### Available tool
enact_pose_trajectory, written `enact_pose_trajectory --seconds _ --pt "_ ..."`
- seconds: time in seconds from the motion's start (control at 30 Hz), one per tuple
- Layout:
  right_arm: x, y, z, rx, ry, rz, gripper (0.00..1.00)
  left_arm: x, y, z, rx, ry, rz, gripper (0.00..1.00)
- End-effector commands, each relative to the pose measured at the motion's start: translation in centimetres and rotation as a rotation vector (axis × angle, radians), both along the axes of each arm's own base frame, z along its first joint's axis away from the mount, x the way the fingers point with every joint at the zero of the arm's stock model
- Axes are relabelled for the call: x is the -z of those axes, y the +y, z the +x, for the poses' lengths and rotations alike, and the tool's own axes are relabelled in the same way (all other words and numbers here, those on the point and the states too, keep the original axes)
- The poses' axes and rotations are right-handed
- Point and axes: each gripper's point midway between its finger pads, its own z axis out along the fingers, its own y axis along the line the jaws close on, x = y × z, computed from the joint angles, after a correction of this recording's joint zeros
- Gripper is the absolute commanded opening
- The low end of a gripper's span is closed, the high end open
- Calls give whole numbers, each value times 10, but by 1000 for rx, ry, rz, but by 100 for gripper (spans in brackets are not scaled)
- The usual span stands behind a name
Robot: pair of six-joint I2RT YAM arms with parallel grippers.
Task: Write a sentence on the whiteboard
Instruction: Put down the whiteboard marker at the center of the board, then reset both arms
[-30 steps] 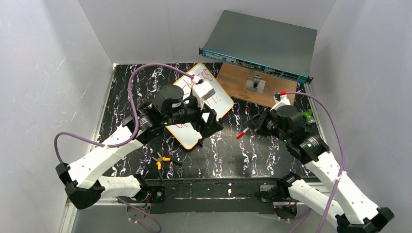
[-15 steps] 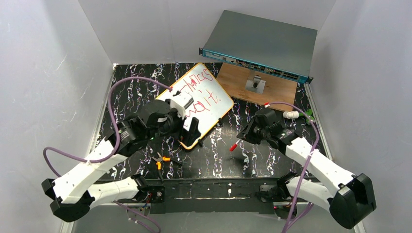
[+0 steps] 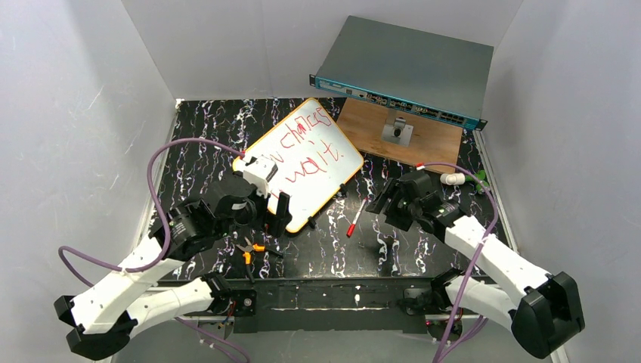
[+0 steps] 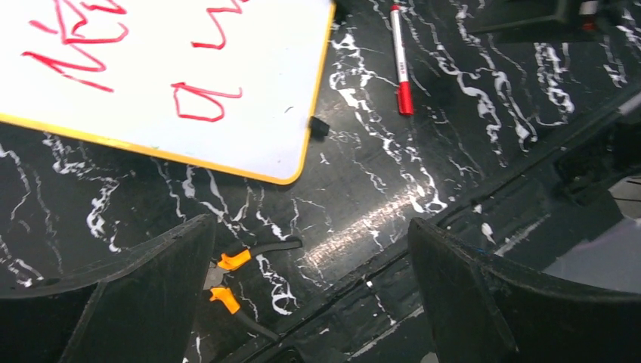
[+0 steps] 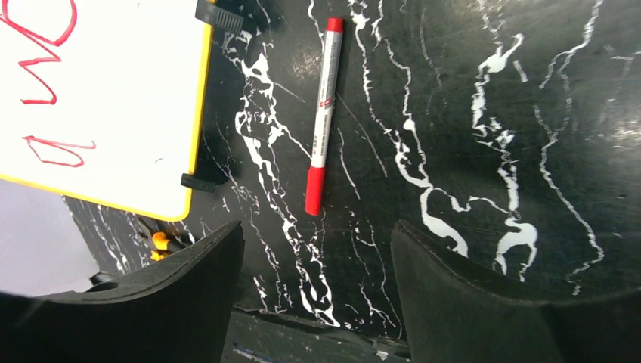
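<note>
The whiteboard (image 3: 321, 170) lies slanted on the black marbled table, white with an orange rim and black clip feet. The sentence (image 3: 306, 145) runs across it in two lines of red scrawl. A red marker (image 3: 354, 220) lies loose on the table, right of the board's near corner. My left gripper (image 3: 277, 215) hovers open by the board's near-left edge, holding nothing. My right gripper (image 3: 384, 206) is open just right of the marker. The left wrist view shows the board (image 4: 151, 45), the marker (image 4: 401, 60) and open jaws (image 4: 310, 227). The right wrist view shows the marker (image 5: 321, 113) ahead of open jaws (image 5: 317, 227) and the board (image 5: 121, 98).
A grey rack unit (image 3: 408, 68) stands at the back right, over a brown wooden board (image 3: 423, 140) carrying a small metal part. Orange-handled pliers (image 3: 249, 249) lie by the near edge, below the left gripper. A white cap (image 3: 453, 179) and a green item (image 3: 478, 181) sit far right.
My right gripper has opened and let the marker go; it now lies on the table. My left arm has drawn back toward the near edge, uncovering the board.
</note>
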Motion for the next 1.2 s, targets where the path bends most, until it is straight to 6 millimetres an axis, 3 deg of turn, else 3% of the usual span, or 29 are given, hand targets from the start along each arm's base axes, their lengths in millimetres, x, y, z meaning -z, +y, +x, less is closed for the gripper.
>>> enact_pose_trajectory --seconds 0.0,0.17,0.37,0.6,0.73,0.9,1.17 --pt "-20 -18 5 13 -90 -68 79 7 25 16 -143 -50 76 98" --pt "-45 -33 7 -22 -203 -136 80 11 57 37 -283 -170 183 98" --pt "-70 -49 12 -9 -321 -200 79 24 79 57 -326 -312 210 98" --pt "-95 -56 15 45 -354 -199 82 62 105 84 -451 -239 226 98" --pt "-108 -61 16 91 -385 -179 82 84 135 103 -582 -182 201 98" --pt "-110 -67 7 120 -321 -190 83 108 182 116 -789 -126 132 98" --pt "-96 -72 -5 171 -228 -179 84 120 213 123 -920 -180 85 98"
